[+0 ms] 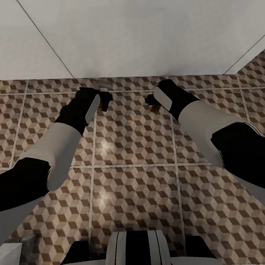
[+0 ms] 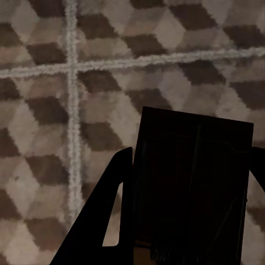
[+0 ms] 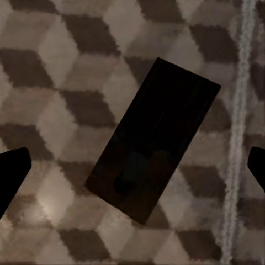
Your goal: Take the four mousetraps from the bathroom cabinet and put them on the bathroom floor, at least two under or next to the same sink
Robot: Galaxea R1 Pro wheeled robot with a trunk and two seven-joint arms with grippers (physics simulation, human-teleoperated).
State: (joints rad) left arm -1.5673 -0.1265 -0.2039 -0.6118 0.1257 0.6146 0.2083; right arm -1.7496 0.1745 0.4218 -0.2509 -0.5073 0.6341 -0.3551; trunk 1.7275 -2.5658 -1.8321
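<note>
Both arms reach down to the cube-patterned bathroom floor [image 1: 133, 140] near a white wall. My left gripper [image 1: 104, 99] is shut on a mousetrap [image 2: 193, 187], which looks like a dark, shadowed rectangular board between the two fingers [image 2: 110, 221], just above the tiles. A tan edge of it [image 1: 102, 107] shows under the hand. My right gripper [image 1: 150, 99] is open, with its fingertips [image 3: 12, 175] spread wide. A second mousetrap [image 3: 154, 160] is dropping slanted toward the tiles between them, touching neither finger. The cabinet is out of view.
A white wall or panel [image 1: 136, 32] runs across the far side, angling away from me at the right. A small grey object [image 1: 101, 86] sits at its base by the left hand. A white fixture [image 1: 6, 255] stands at the near left, and my base [image 1: 137, 251] is below.
</note>
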